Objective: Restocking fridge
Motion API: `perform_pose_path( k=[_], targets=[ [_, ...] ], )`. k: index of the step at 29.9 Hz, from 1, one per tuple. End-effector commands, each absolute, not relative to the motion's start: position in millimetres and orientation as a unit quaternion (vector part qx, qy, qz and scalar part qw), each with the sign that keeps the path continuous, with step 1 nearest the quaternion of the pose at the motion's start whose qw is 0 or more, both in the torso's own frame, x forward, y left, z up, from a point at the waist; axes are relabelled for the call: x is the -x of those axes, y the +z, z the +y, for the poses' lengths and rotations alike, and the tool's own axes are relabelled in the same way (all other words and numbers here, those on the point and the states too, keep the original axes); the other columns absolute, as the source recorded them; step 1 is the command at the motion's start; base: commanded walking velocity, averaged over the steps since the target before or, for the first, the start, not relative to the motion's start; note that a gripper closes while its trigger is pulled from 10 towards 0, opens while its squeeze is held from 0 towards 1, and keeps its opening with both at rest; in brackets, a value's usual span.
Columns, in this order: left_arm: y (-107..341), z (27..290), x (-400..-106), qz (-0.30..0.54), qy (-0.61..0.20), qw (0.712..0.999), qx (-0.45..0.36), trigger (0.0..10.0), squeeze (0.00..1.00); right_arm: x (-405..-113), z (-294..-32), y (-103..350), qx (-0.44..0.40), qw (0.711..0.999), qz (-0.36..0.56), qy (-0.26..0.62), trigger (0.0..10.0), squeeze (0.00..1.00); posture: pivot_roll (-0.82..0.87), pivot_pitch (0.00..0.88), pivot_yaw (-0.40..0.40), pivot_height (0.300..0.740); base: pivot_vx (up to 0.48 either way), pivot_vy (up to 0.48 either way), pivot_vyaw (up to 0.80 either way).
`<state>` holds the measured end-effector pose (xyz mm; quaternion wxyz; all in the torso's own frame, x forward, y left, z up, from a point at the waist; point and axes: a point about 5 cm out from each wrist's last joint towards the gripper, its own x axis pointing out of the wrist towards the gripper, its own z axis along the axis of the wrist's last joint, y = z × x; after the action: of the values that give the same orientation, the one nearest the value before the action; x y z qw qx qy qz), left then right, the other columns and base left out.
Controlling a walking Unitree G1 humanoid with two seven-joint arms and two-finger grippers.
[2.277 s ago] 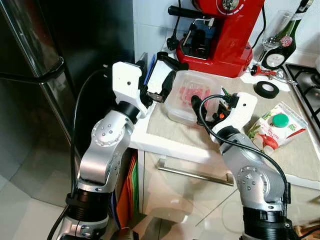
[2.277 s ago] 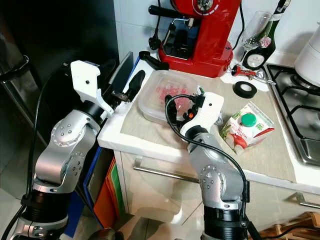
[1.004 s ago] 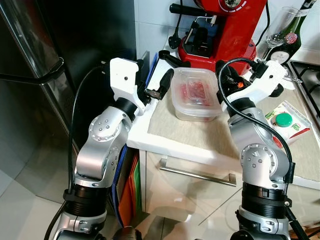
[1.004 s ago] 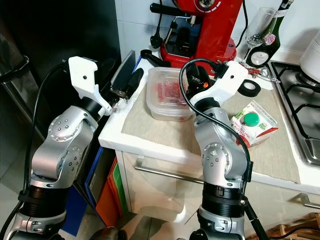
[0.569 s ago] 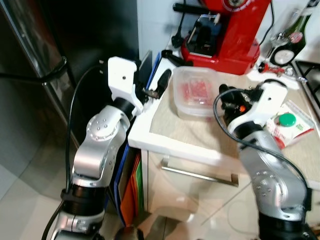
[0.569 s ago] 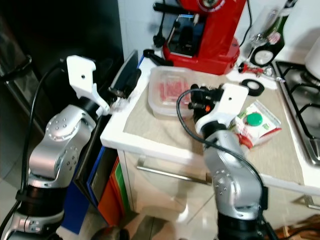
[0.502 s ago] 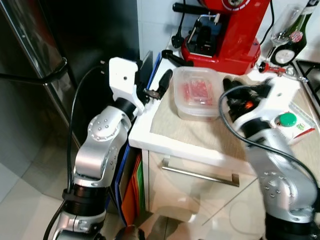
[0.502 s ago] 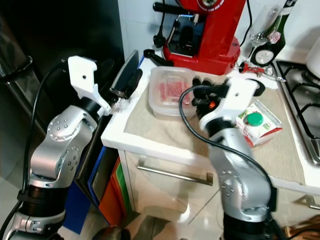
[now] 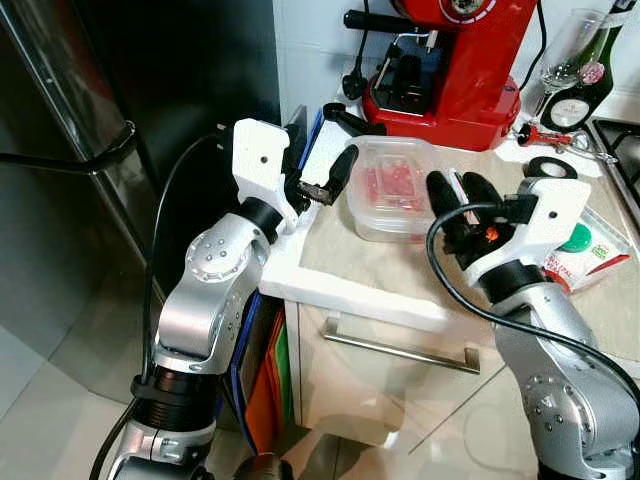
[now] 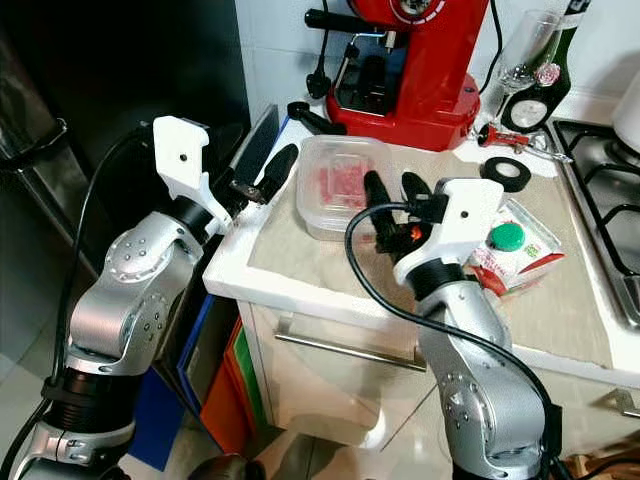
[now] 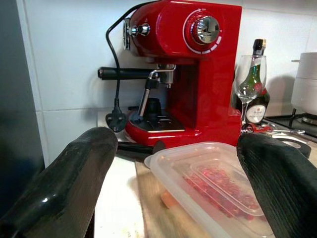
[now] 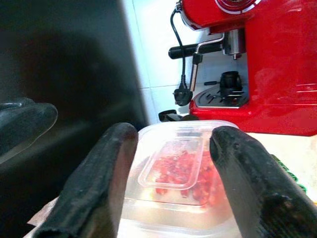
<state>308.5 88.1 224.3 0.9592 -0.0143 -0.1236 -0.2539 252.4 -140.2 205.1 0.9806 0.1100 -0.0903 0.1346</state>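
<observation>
both claws spread, empty, flanking lidded tub; left claw, right claw; wrist views reveal red bits.

The lidded clear plastic container is seen as smooth and translucent. A glossy finish is shown by the red coffee machine, with chromed metal on its dial. The dark fridge door is of brushed, reflective metal. The beige countertop mat looks matt. The black gripper fingers appear rough and grained with a slight sheen.
</observation>
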Motion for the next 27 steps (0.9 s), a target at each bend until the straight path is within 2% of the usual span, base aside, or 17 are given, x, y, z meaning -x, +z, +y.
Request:
perform_pose_path(
  k=[1, 9, 14, 17, 18, 19, 20, 21, 27],
  targets=[
    [230, 87, -310, -0.133, -0.256, 0.957, 0.011, 10.0, 0.0, -250, -140, 206, -0.109, 0.98, -0.094, 0.137, 10.0, 1.0, 0.08, 0.003, 0.032, 0.73, 0.0, 0.0, 0.0],
    [229, 89, -311, -0.132, -0.257, 0.957, 0.007, 10.0, 0.0, -249, -151, 190, -0.179, 0.977, -0.057, 0.103, 10.0, 1.0, 0.08, 0.007, 0.039, 0.73, 0.0, 0.0, 0.0],
    [229, 89, -311, -0.132, -0.258, 0.957, 0.006, 10.0, 0.0, -250, -152, 188, -0.179, 0.978, -0.053, 0.098, 10.0, 1.0, 0.08, 0.007, 0.04, 0.73, 0.0, 0.0, 0.0],
    [230, 88, -311, -0.133, -0.259, 0.957, 0.006, 10.0, 0.0, -251, -151, 176, -0.197, 0.976, -0.013, 0.091, 10.0, 1.0, 0.08, 0.005, 0.039, 0.73, 0.0, 0.0, 0.0],
    [230, 88, -311, -0.133, -0.259, 0.957, 0.006, 10.0, 0.0, -251, -150, 174, -0.208, 0.974, -0.003, 0.091, 10.0, 0.76, 0.08, 0.004, 0.04, 0.73, 0.0, 0.0, 0.0],
    [230, 88, -311, -0.133, -0.259, 0.957, 0.006, 10.0, 0.0, -251, -148, 171, -0.227, 0.969, 0.009, 0.097, 10.0, 0.43, 0.08, 0.004, 0.04, 0.73, 0.0, 0.0, 0.0],
    [230, 88, -311, -0.133, -0.259, 0.957, 0.006, 10.0, 0.0, -251, -148, 171, -0.227, 0.969, 0.009, 0.097, 10.0, 0.43, 0.08, 0.004, 0.04, 0.73, 0.0, 0.0, 0.0],
    [229, 88, -311, -0.133, -0.259, 0.957, 0.006, 10.0, 0.0, -251, -145, 168, -0.243, 0.964, 0.022, 0.105, 10.0, 0.0, 0.08, 0.001, 0.039, 0.73, 0.0, 0.0, 0.0],
    [231, 87, -311, -0.135, -0.261, 0.956, 0.004, 10.0, 0.0, -259, -132, 162, -0.29, 0.948, 0.044, 0.12, 10.0, 0.0, 0.1, 0.0, 0.033, 0.73, 0.0, 0.0, 0.0]
  ],
)
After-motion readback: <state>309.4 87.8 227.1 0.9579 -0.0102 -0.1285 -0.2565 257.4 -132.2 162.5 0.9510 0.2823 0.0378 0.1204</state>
